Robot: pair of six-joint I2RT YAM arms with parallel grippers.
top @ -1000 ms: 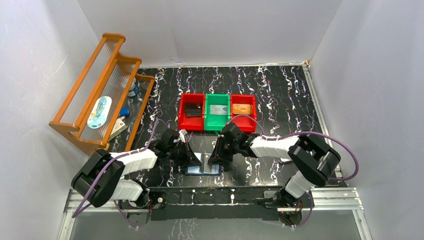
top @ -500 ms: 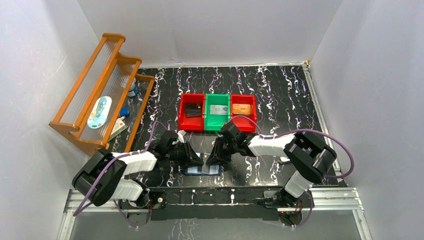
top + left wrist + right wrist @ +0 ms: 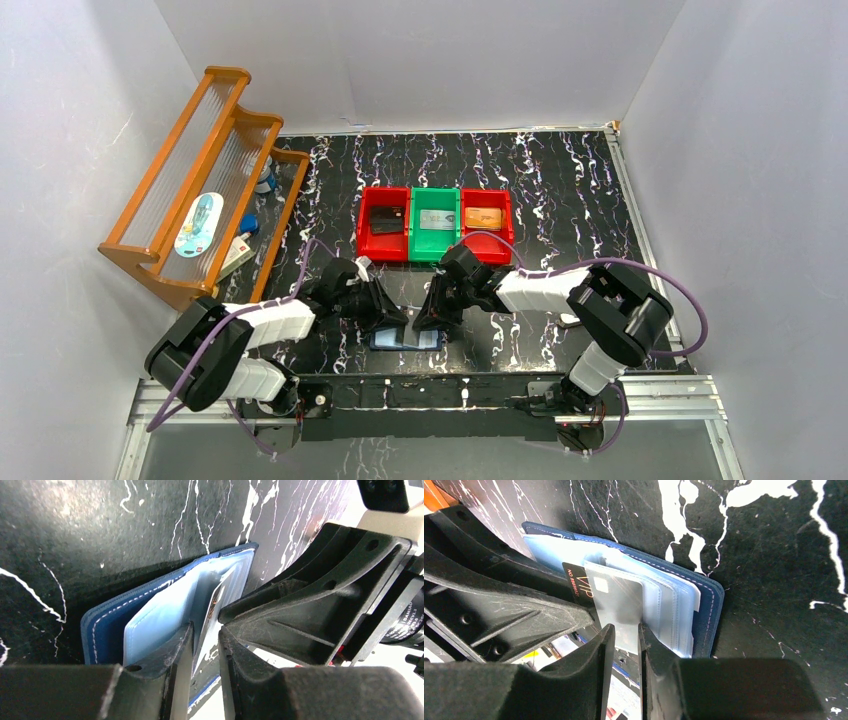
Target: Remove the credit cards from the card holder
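Nearest the bases, low centre of the top view, the holder (image 3: 408,339) lies open on the desk (image 3: 560,180) with both arms bent over it. The left tool (image 3: 205,630) has its fingers a slit apart. They straddle the edge of a dark VIP card (image 3: 578,584) that pokes out of a clear sleeve (image 3: 624,605), around it but not visibly clamped. The right tool (image 3: 625,630) is narrowly spread too, sitting over that sleeve and pinching nothing I can make out. So this card is partly out, not free.

Further back, mid-frame, sit three bins:
- a black card (image 3: 386,219) in the left red bin (image 3: 363,245)
- a silver card (image 3: 436,219) in the green bin (image 3: 436,256)
- an orange card (image 3: 483,217) in the right red bin (image 3: 487,250)

My read is that some cards are already out and at least one is left. Whether the other sleeves hold more, I can't tell.
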